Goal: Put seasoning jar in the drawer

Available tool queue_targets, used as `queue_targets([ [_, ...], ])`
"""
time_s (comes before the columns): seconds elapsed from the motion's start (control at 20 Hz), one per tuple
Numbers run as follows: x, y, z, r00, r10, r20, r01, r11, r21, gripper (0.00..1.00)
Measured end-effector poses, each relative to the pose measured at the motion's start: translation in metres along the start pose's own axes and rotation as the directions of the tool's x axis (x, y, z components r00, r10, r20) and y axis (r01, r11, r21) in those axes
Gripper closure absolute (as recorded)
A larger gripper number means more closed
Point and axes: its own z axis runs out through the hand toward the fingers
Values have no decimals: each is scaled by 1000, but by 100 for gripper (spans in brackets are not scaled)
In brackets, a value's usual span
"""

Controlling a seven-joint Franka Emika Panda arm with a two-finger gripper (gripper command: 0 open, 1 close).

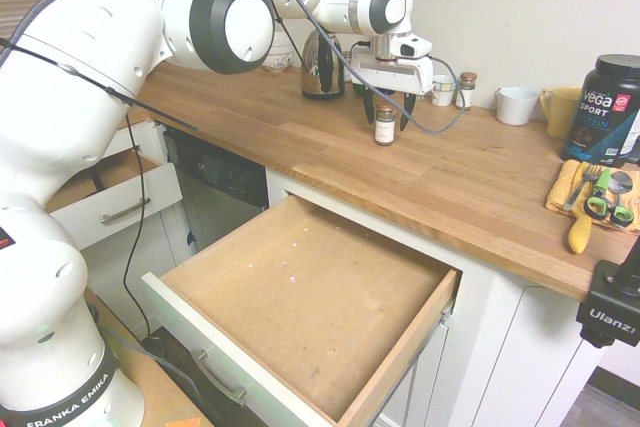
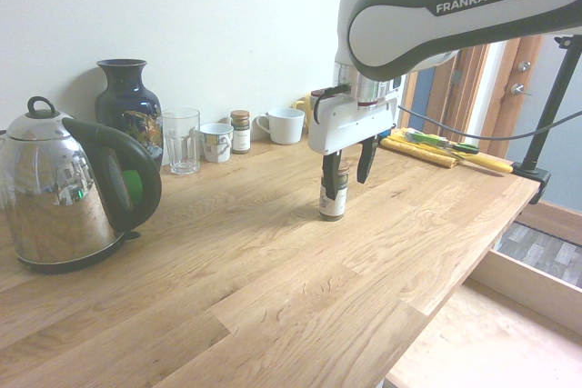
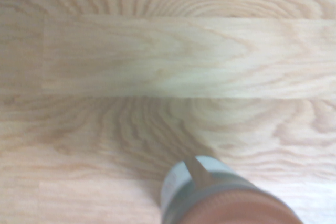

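Note:
The seasoning jar (image 1: pixel 384 126) (image 2: pixel 333 197) stands upright on the wooden counter, with a brown lid, a white label and dark contents. My gripper (image 1: pixel 388 110) (image 2: pixel 347 173) hangs just over it, open, with one finger on each side of the lid and neither pressing on it. The wrist view shows the jar's lid and label (image 3: pixel 210 198) from close above, blurred. The drawer (image 1: pixel 300 297) is pulled wide open below the counter's front edge, and its bare wooden bottom has nothing on it.
Behind the jar stand a steel kettle (image 1: pixel 322 65) (image 2: pixel 64 188), a blue vase (image 2: pixel 127 106), a glass (image 2: pixel 182 138), a small cup (image 2: pixel 216 143), a similar jar (image 2: pixel 240 131) and a white mug (image 1: pixel 516 105). A black tub (image 1: pixel 610 107) and utensils on a yellow cloth (image 1: pixel 590 197) lie right. A smaller drawer (image 1: pixel 110 197) is open.

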Motion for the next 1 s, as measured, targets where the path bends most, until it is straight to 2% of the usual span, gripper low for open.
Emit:
queue_targets([
  [0.25, 1, -9, 12, 1000, 0, 12, 0, 1000, -13, 0],
  [0.3, 1, -10, 15, 1000, 0, 14, 0, 1000, -14, 100],
  [1.0, -6, -19, 34, 1000, 4, 30, -4, 1000, -27, 100],
])
